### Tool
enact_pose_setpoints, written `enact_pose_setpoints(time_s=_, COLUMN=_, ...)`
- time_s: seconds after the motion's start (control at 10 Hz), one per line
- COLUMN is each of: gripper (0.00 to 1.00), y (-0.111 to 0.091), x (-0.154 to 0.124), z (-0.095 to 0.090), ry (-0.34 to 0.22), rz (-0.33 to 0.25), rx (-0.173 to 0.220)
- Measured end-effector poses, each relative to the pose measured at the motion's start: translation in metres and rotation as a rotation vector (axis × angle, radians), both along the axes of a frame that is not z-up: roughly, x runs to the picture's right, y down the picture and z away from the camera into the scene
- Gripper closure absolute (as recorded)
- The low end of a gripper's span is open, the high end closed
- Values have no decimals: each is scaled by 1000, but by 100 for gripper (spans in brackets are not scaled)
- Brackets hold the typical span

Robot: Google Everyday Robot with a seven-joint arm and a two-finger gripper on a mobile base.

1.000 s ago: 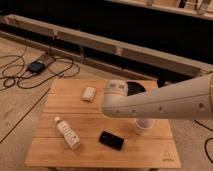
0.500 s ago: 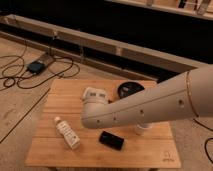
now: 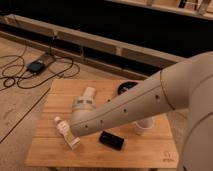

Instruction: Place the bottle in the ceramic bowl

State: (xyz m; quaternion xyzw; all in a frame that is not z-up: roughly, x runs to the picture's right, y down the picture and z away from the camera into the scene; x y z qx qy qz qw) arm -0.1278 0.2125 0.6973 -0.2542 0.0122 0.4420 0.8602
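tan floor (image 3: 20, 120): takes up the whole left side, with dark cables (image 3: 20, 75) looped on it and a small dark box (image 3: 36, 66) at their far end
big white robot arm (image 3: 150, 97): comes in from the right edge and slants down-left across the tabletop, hiding a good chunk of the middle
light wooden tabletop (image 3: 55, 152): squarish, and everything listed below sits on it
dark round shallow ceramic bowl (image 3: 127, 86): far right part of the tabletop, only its far rim pokes out above the arm, so can't see inside
tool (image 3: 81, 106): the greyish end of the arm, over the middle-left of the tabletop, just this side of the white block and up-right of the bottle; honestly can't tell if it's wide, narrow or holding anything
white cup (image 3: 143, 126): near right, lower part peeking out from under the arm
small slim pale plastic bottle (image 3: 67, 134): lying on its side at the near left, white cap (image 3: 57, 120) pointing far-left; the arm's end is right beside it, can't tell if they touch; well apart from the bowl
flat black rectangular thing (image 3: 111, 140): lying near the front edge, between bottle and cup, touching neither
small white rounded block (image 3: 89, 93): far-middle, just behind the tool
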Motion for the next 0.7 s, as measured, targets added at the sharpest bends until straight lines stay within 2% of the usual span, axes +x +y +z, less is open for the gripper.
enact_pose_setpoints(time_s=0.3, gripper=23, y=13, x=-17, z=17, ry=-44, rz=-48, rx=6)
enact_pose_setpoints(time_s=0.7, gripper=23, y=22, x=-38, z=37, ry=-102, rz=-73, rx=27)
